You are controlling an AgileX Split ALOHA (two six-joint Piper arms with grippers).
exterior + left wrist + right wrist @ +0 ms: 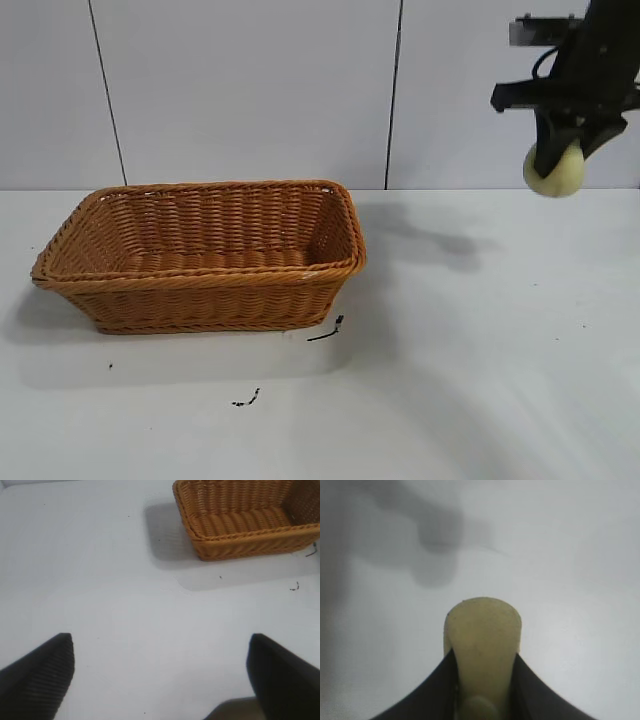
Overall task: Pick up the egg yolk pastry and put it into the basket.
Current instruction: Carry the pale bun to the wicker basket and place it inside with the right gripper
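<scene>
The pale yellow egg yolk pastry (555, 170) hangs high above the table at the far right, clamped in my right gripper (560, 150). In the right wrist view the pastry (482, 635) sits squeezed between the two dark fingers (432, 690), with bare table far below. The orange-brown wicker basket (200, 285) stands on the table at the left, well away from the pastry, with nothing in it. The left gripper (160, 675) is open and holds nothing, out of the exterior view, over bare table; its wrist view shows the basket (240, 545) at a distance.
White table (480, 360) with a grey panelled wall behind. Small black scraps lie in front of the basket (325, 332) and nearer the front edge (246, 400). The gripper's shadow falls on the table right of the basket.
</scene>
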